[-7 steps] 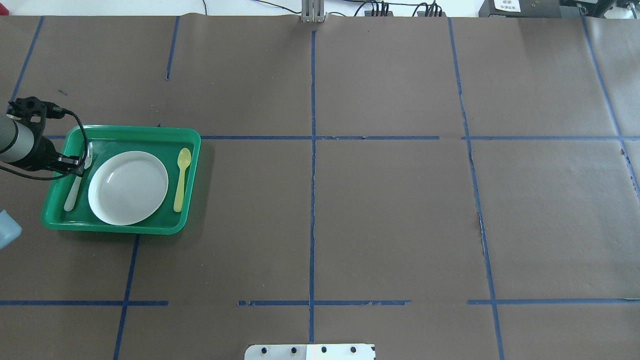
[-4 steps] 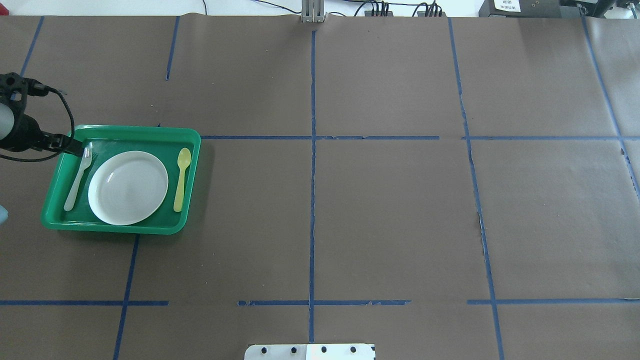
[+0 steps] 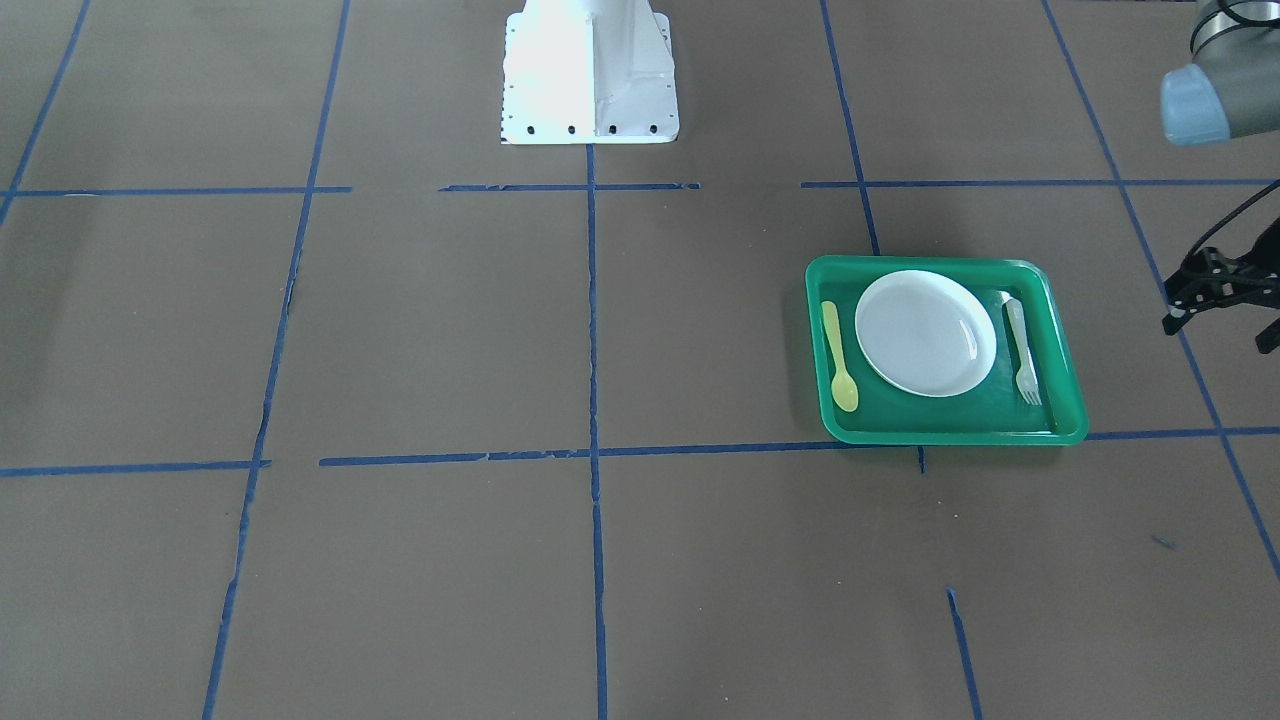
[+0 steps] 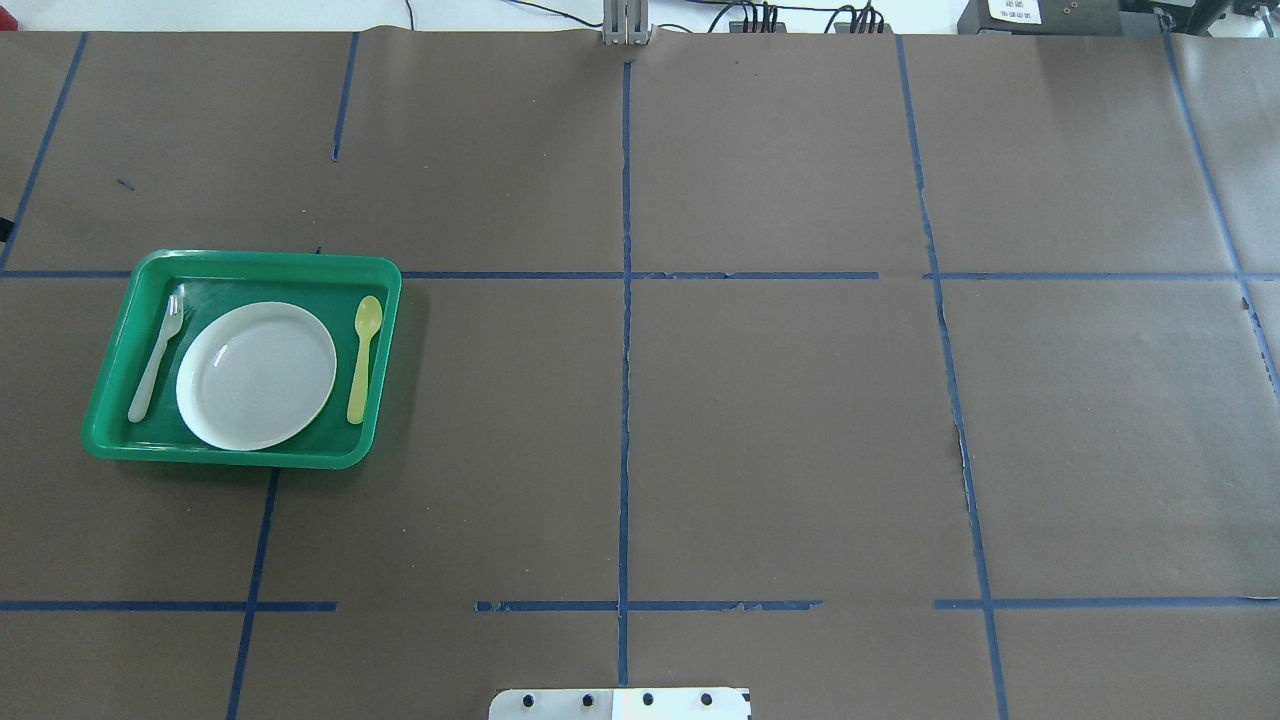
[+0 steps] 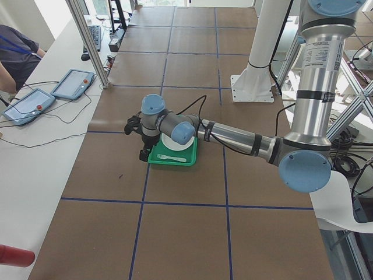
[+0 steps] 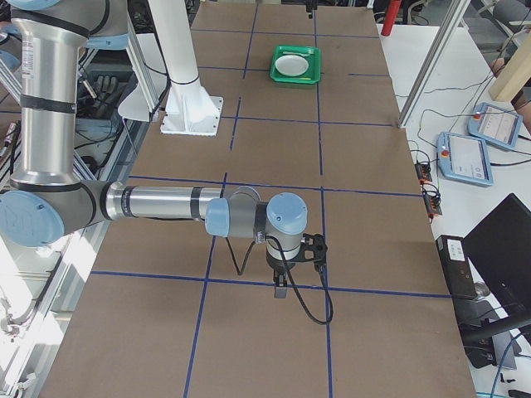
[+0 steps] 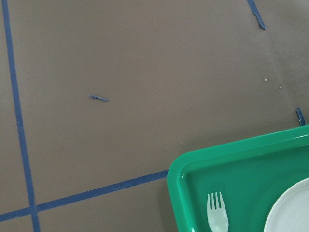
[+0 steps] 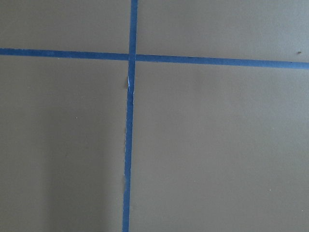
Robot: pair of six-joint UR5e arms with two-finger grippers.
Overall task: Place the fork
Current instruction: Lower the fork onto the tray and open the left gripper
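Left gripper (image 5: 142,154) hangs over the table (image 4: 780,420) just outside the green tray (image 4: 250,262); its jaws are wide open. Fork (image 4: 157,352) lies flat in the tray, beside the plate (image 4: 256,375), opposite the spoon (image 4: 364,355). Right gripper (image 6: 280,290) is well apart; state unclear.

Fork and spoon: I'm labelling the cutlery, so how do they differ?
The fork is pale whitish; the spoon is yellow. The fork ends in tines, the spoon in an oval bowl. In the overhead view the fork lies left of the plate, the spoon right. Both lie flat in the green tray, similar in length.
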